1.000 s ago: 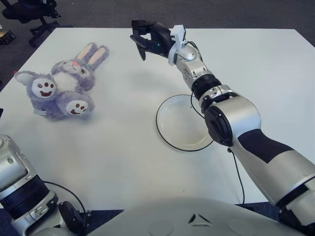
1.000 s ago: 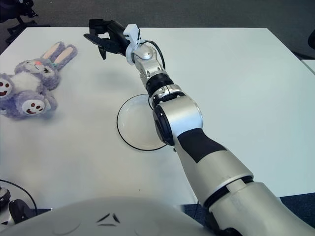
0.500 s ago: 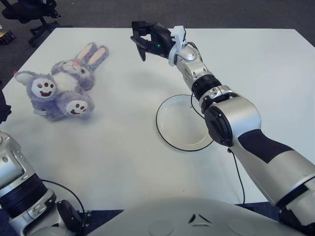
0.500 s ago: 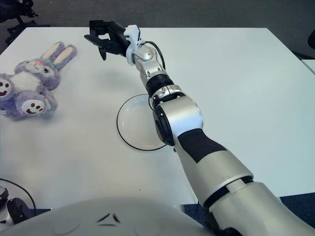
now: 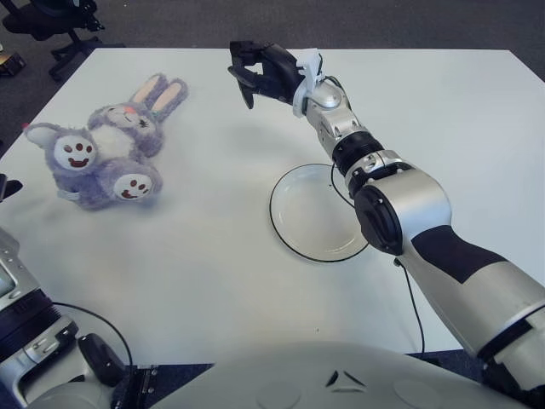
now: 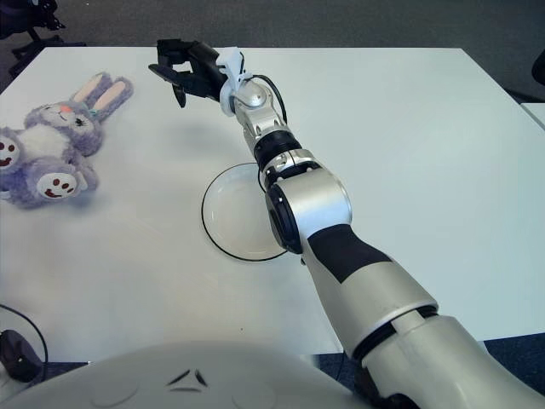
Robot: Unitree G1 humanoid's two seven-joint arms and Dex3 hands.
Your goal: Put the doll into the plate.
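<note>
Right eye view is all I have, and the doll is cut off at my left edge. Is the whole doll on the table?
Observer: The left eye view shows the whole doll. Its outermost paw ends close to the table's left edge; I cannot tell whether it overhangs.
Operator: I see the right hand nearly closed and empty, to the right of the doll. Where is the left arm?
Observer: Its forearm shows in the lower left corner of the left eye view, on the near side of the table.
Operator: And its hand?
Observer: A small dark part at that view's left edge, below the doll, may be the left hand.
</note>
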